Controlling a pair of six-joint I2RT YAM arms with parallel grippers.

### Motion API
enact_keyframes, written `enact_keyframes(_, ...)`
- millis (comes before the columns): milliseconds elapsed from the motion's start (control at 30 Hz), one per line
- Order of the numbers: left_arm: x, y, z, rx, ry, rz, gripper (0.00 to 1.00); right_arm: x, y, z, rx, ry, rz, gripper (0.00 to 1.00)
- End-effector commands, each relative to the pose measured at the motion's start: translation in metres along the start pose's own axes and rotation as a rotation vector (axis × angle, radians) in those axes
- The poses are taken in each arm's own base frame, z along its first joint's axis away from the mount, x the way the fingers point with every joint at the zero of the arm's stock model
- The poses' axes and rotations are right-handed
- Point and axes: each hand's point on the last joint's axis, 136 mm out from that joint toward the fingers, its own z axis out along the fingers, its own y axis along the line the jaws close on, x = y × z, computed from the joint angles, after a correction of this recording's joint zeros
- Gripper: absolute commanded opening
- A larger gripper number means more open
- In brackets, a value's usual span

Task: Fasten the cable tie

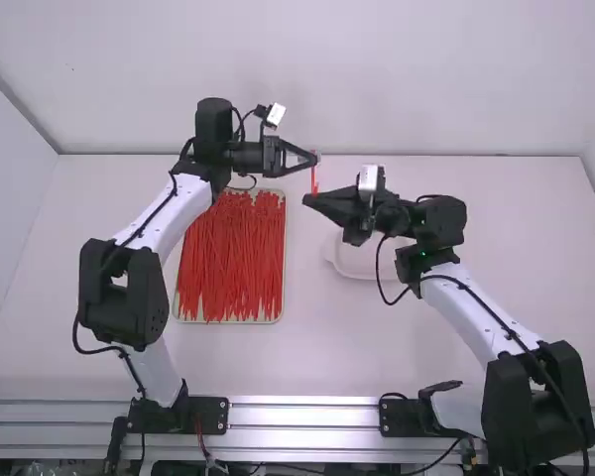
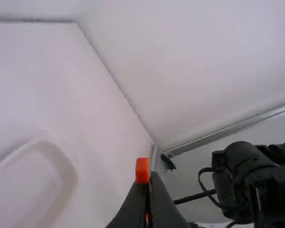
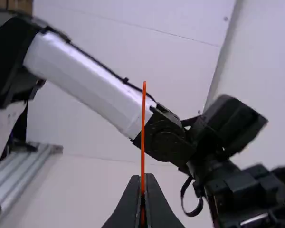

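Observation:
A single red cable tie (image 1: 314,179) hangs in the air between the two grippers, above the table beyond the tray. My left gripper (image 1: 314,157) is shut on the tie's head end; in the left wrist view its head (image 2: 142,169) sticks out past the closed fingertips of the left gripper (image 2: 148,179). My right gripper (image 1: 310,198) sits a little higher and nearer the front, pointing left, shut on the tie's strap. In the right wrist view the thin strap (image 3: 143,133) rises straight up from the closed right gripper (image 3: 142,179).
A tan tray (image 1: 281,297) heaped with many red cable ties (image 1: 233,253) lies left of the middle. A white shallow dish (image 1: 349,266) (image 2: 33,175) sits under the right arm's wrist. The table has free room to the right and at the front.

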Motion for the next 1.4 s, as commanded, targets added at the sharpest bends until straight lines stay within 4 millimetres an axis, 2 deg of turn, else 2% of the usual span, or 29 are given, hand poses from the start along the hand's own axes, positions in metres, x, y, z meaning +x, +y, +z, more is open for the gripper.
enact_keyframes(0, -0.01, -0.008, -0.006, 0.018, -0.015, 0.152, 0.02, -0.014, -0.012, 0.002, 0.049, -0.039, 0.22, 0.0)
enact_keyframes(100, -0.013, -0.024, -0.006, 0.077, -0.01, 0.335, 0.01, -0.007, -0.017, 0.002, 0.071, -0.028, 0.381, 0.0)
enact_keyframes(133, -0.013, -0.026, -0.006, 0.083, -0.008, 0.347, 0.01, -0.007, -0.017, 0.002, 0.072, -0.027, 0.391, 0.0)
enact_keyframes(200, -0.005, -0.05, -0.011, 0.202, 0.037, 0.576, 0.01, 0.004, -0.021, 0.002, 0.093, -0.003, 0.506, 0.0)
enact_keyframes(233, -0.003, -0.055, -0.011, 0.223, 0.046, 0.618, 0.01, 0.006, -0.023, 0.002, 0.104, 0.0, 0.53, 0.0)
enact_keyframes(400, -0.008, -0.062, -0.016, 0.234, 0.029, 0.744, 0.01, 0.014, -0.031, 0.001, 0.154, 0.001, 0.648, 0.0)
enact_keyframes(467, -0.001, -0.07, -0.017, 0.285, 0.052, 0.868, 0.01, 0.015, -0.03, 0.004, 0.158, -0.01, 0.715, 0.0)
enact_keyframes(800, 0.003, -0.065, -0.017, 0.289, 0.023, 1.058, 0.01, 0.019, -0.019, 0.028, 0.161, -0.025, 0.824, 0.0)
enact_keyframes(1100, 0.014, -0.056, -0.019, 0.288, -0.002, 1.209, 0.01, 0.033, -0.025, 0.027, 0.221, -0.009, 0.907, 0.0)
enact_keyframes(1200, 0.014, -0.054, -0.029, 0.266, -0.02, 1.281, 0.01, 0.033, -0.026, 0.027, 0.224, -0.011, 0.923, 0.0)
enact_keyframes(1367, 0.016, -0.064, -0.039, 0.248, -0.033, 1.332, 0.01, 0.035, -0.029, 0.026, 0.244, -0.017, 0.944, 0.0)
